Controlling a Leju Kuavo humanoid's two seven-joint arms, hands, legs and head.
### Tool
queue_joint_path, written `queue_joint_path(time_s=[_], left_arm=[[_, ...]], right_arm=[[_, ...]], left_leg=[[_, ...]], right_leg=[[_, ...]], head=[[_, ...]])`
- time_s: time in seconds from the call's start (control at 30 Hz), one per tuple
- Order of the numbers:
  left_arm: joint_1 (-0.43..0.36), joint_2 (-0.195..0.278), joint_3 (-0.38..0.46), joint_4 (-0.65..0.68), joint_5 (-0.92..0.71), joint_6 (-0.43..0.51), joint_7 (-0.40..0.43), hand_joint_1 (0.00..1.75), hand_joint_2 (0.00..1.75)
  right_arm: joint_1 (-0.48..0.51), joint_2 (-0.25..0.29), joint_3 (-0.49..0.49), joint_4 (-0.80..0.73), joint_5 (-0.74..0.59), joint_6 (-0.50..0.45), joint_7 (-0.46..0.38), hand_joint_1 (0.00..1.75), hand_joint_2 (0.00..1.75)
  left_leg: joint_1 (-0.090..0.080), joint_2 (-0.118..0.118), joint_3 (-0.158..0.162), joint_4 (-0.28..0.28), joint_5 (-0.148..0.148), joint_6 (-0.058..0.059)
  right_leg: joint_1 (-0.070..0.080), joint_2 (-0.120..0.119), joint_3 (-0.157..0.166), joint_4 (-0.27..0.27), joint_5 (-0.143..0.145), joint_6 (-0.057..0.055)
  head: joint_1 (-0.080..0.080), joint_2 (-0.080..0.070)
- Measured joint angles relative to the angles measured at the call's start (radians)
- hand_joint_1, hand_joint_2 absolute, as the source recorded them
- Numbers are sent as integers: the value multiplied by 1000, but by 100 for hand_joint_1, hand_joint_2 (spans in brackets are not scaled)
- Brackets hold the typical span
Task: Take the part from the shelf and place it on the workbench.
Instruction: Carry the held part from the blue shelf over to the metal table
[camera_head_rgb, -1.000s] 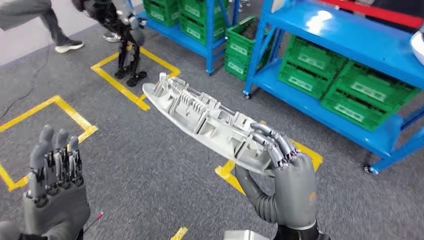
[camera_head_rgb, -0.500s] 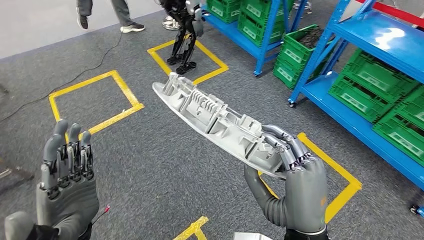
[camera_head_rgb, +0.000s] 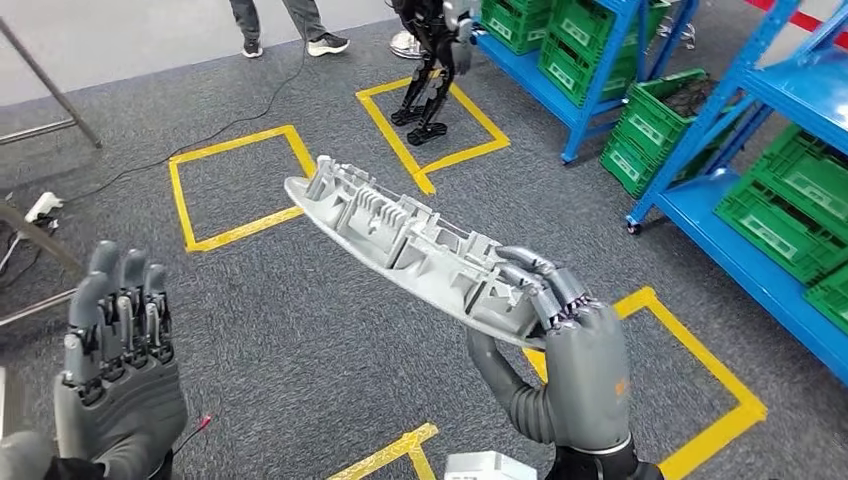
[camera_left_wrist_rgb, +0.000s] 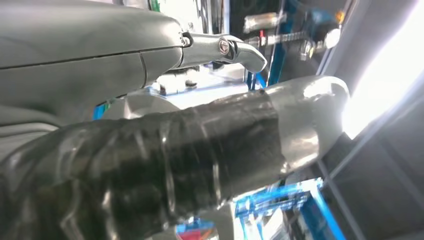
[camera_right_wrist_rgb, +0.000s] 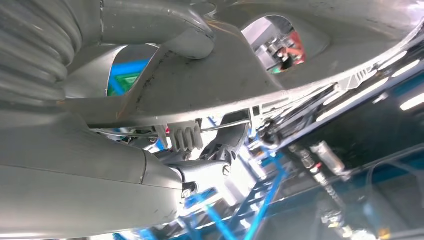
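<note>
While turning: part (camera_head_rgb: 420, 243), right hand (camera_head_rgb: 580, 370) unchanged.

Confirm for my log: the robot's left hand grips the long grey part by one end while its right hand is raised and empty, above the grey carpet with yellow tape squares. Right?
Not quite: the hands are swapped. In the head view, the right hand grips the long grey part by one end, and the left hand is raised and empty. The grey carpet with yellow tape squares is as you say.

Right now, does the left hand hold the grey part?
No, the left hand is raised with nothing in it; the right hand grips the grey part.
</note>
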Motion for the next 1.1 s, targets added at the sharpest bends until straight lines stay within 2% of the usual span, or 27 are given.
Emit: queue_joint_path(time_s=[0.03,0.07,0.13,0.2,0.23,0.27,0.3,0.33,0.37,0.43,0.47,0.5,0.57,0.6,0.63,0.7,0.73,0.77,0.8,0.83,0.87,0.9,0.93,0.97,1.0,1.07,1.1], left_arm=[[0,0,0,0,-1,1,0,0,0],[1,0,0,-1,-1,2,0,0,0],[0,-1,-1,-1,-2,2,0,0,0],[-2,-3,-1,-2,-3,2,0,0,0],[-2,-3,-1,-2,-4,2,0,0,0],[-2,-3,-1,-1,-4,2,0,0,0],[-2,-3,-1,-1,-4,2,0,0,0],[-1,-4,-1,-1,-4,2,0,0,0],[-2,-4,-1,-1,-4,2,0,0,0],[-3,-4,-1,-1,-5,3,0,0,0],[-4,-4,-1,-1,-6,3,0,0,0],[-4,-4,-2,-1,-7,4,0,0,0],[-5,-4,-2,-2,-7,6,0,0,0],[-4,-4,-2,-3,-7,7,0,0,0],[-5,-4,-2,-4,-8,8,0,0,0],[-7,-4,-3,-4,-8,10,0,0,0],[-9,-4,-4,-4,-8,10,0,0,0],[-9,-4,-4,-4,-7,11,0,0,0],[-9,-4,-4,-4,-7,11,1,0,0],[-9,-4,-4,-4,-8,11,1,0,0],[-9,-4,-4,-3,-8,11,1,0,0],[-9,-4,-4,-3,-8,12,1,0,0],[-10,-4,-5,-3,-9,12,1,0,0],[-12,-4,-5,-4,-10,13,1,0,0],[-12,-4,-6,-4,-10,14,1,0,0],[-12,-4,-6,-4,-12,16,1,0,0],[-11,-4,-7,-4,-13,17,1,0,0]], right_arm=[[-3,1,0,1,-1,3,-1,175,175],[-6,3,1,2,-2,6,-1,175,175],[-9,5,1,5,-4,8,-2,175,175],[-10,6,2,7,-5,9,-2,175,175],[-10,6,2,7,-5,9,-3,175,175],[-10,6,3,9,-5,9,-3,175,175],[-10,6,5,10,-5,9,-3,175,175],[-10,6,6,12,-5,10,-3,175,175],[-11,6,7,13,-5,11,-3,175,175],[-13,7,8,14,-6,15,-3,175,175],[-16,8,9,14,-7,16,-3,175,175],[-18,9,10,15,-9,19,-3,175,175],[-23,11,13,17,-13,23,-4,175,175],[-26,13,14,19,-14,25,-4,175,175],[-28,15,15,21,-16,26,-4,175,175],[-31,18,17,24,-16,27,-4,175,175],[-31,20,18,26,-16,27,-4,175,175],[-31,21,19,28,-16,27,-4,175,175],[-31,21,21,31,-17,28,-4,175,175],[-31,22,22,33,-18,28,-4,175,175],[-31,22,23,36,-20,28,-4,175,175],[-31,23,24,37,-22,29,-4,175,175],[-32,23,24,38,-25,29,-4,175,175],[-32,24,24,39,-28,30,-5,175,175],[-33,25,24,40,-31,30,-7,175,175],[-34,27,24,43,-36,29,-11,175,175],[-35,27,24,44,-38,29,-12,175,175]], left_leg=[[-2,-14,-3,0,5,10],[-3,-25,-7,-1,9,18],[-1,-49,-12,-4,19,34],[-3,-74,-19,-5,26,44],[-5,-87,-23,-5,29,47],[-8,-102,-26,-4,31,49],[-11,-118,-29,-4,34,49],[-13,-133,-31,-3,36,49],[-14,-149,-31,-3,38,48],[-13,-175,-35,-2,43,44],[-11,-186,-40,-1,47,38],[-8,-197,-47,-2,51,32],[-2,-218,-58,-5,61,16],[-4,-208,-66,0,60,11],[-6,-183,-79,20,47,8],[-10,-112,-130,120,-9,4],[-9,-91,-161,188,-39,1],[-6,-81,-183,240,-58,-3],[-3,-76,-192,263,-61,-6],[-1,-71,-178,245,-48,-8],[1,-59,-142,192,-25,-9],[1,-33,-98,121,-5,-10],[0,-11,-56,59,9,-7],[-3,5,-28,19,15,-1],[-6,11,-17,2,15,5],[-10,-14,-21,2,20,21],[-10,-27,-24,0,23,28]], right_leg=[[-2,-11,1,1,1,6],[-6,-11,-4,3,-1,13],[-12,29,-26,50,-36,23],[-14,84,-78,173,-105,26],[-13,95,-107,242,-134,25],[-12,99,-127,289,-147,22],[-11,101,-131,301,-141,18],[-9,106,-117,272,-117,12],[-6,118,-89,212,-82,5],[-4,170,-26,77,-29,-13],[-2,189,-5,36,-20,-19],[-1,199,5,17,-20,-23],[-1,179,14,2,-14,-28],[-2,166,17,-8,-8,-31],[-4,152,21,-17,-1,-36],[-1,122,24,-27,5,-42],[0,106,22,-28,5,-44],[1,91,21,-27,5,-44],[2,76,19,-27,5,-43],[1,62,19,-26,4,-42],[1,49,18,-24,3,-39],[1,37,18,-20,0,-35],[4,27,17,-13,-5,-28],[6,18,16,-7,-8,-21],[7,9,15,-2,-11,-14],[5,-9,15,1,-13,-1],[2,-3,11,7,-19,5]], head=[[4,0],[6,0],[13,0],[27,0],[34,0],[38,0],[41,0],[42,0],[44,0],[45,0],[46,0],[47,0],[48,0],[47,0],[42,0],[29,0],[23,0],[19,0],[15,0],[11,0],[8,0],[4,0],[1,0],[0,0],[2,0],[7,0],[9,0]])
